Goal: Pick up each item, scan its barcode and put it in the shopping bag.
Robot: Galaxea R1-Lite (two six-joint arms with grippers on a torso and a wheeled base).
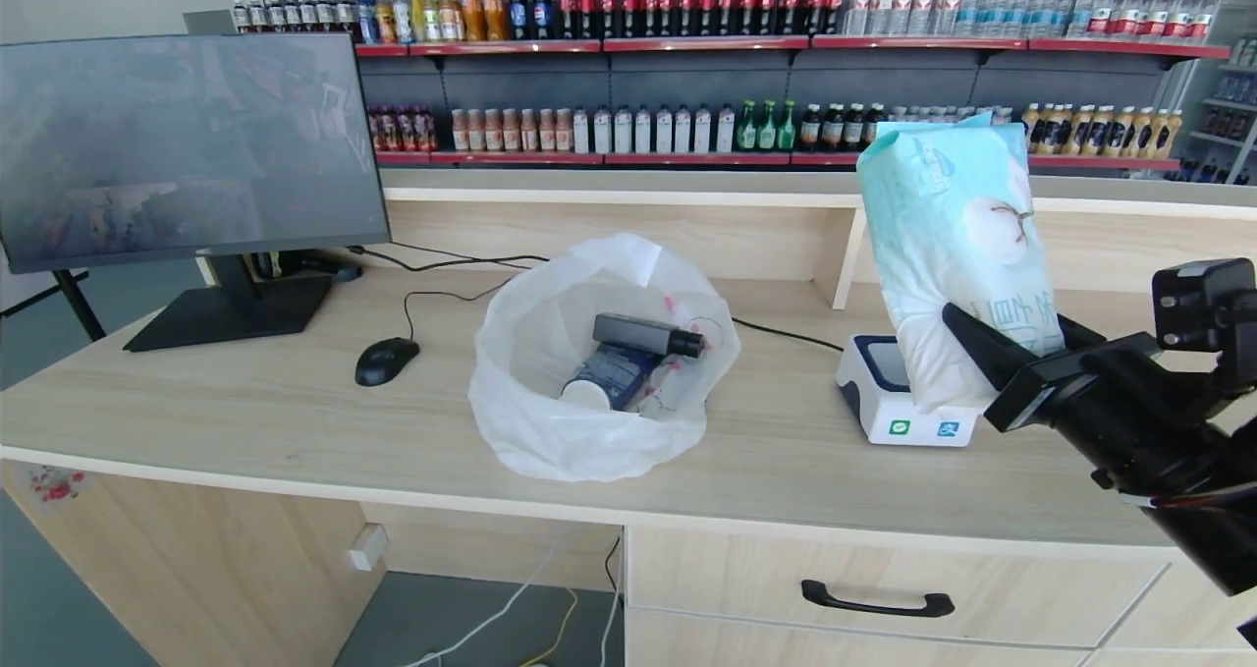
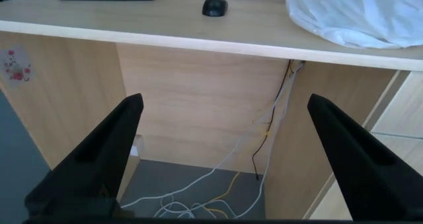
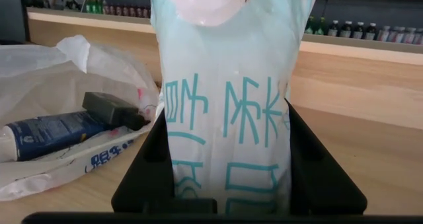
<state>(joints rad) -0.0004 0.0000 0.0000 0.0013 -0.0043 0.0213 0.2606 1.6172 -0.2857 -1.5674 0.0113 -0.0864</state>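
My right gripper [image 1: 1021, 348] is shut on a tall pale-blue tissue pack [image 1: 957, 245], holding it upright over the white barcode scanner [image 1: 899, 397] at the counter's right. In the right wrist view the tissue pack [image 3: 228, 112] stands between my black fingers [image 3: 149, 164]. The white shopping bag [image 1: 599, 362] lies open at mid-counter with a blue tube [image 1: 614, 372] and a dark box [image 1: 643, 335] inside; the bag [image 3: 59, 118] also appears in the right wrist view. My left gripper [image 2: 225, 158] is open in front of the counter's front edge, holding nothing.
A monitor [image 1: 187, 146] and a black mouse [image 1: 386, 361] sit at the counter's left, with cables running behind the bag. A raised ledge [image 1: 687, 200] backs the counter. A drawer with a black handle [image 1: 876, 603] is below. Cables [image 2: 218, 184] hang under the counter.
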